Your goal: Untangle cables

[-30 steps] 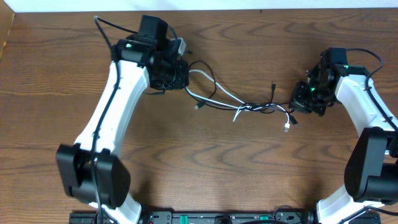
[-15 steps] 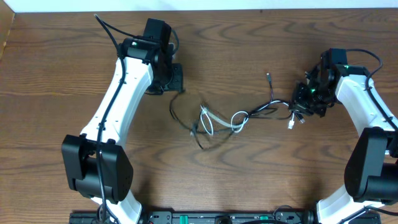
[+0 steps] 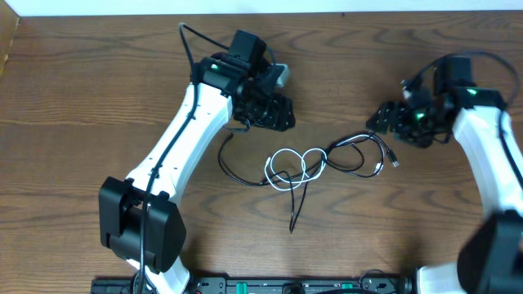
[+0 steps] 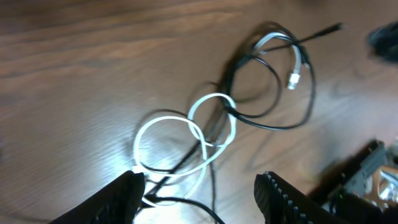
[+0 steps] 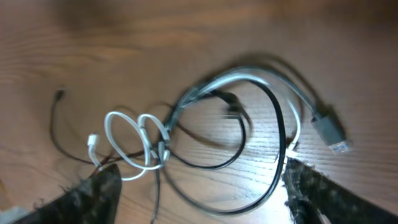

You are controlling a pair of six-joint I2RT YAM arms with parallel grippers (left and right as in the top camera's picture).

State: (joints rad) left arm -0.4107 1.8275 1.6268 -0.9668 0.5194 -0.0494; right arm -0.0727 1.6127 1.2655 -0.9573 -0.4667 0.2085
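Wood-grain counter (image 3: 73, 163), both arms over it. Task status, as I judge it: incomplete. White cable (image 3: 301, 167) lies in two loops at mid-counter, between the arms, and the black cable (image 3: 231, 172) is threaded through them. A further loop of both cords sits toward the right arm. No crossing looks cleared, so the whole separation is left to do. Left tool (image 3: 274, 113): fingers apart, near the white loops, gripping nothing. Right tool (image 3: 391, 122): fingers wide apart, beside the right-hand loop, gripping nothing.
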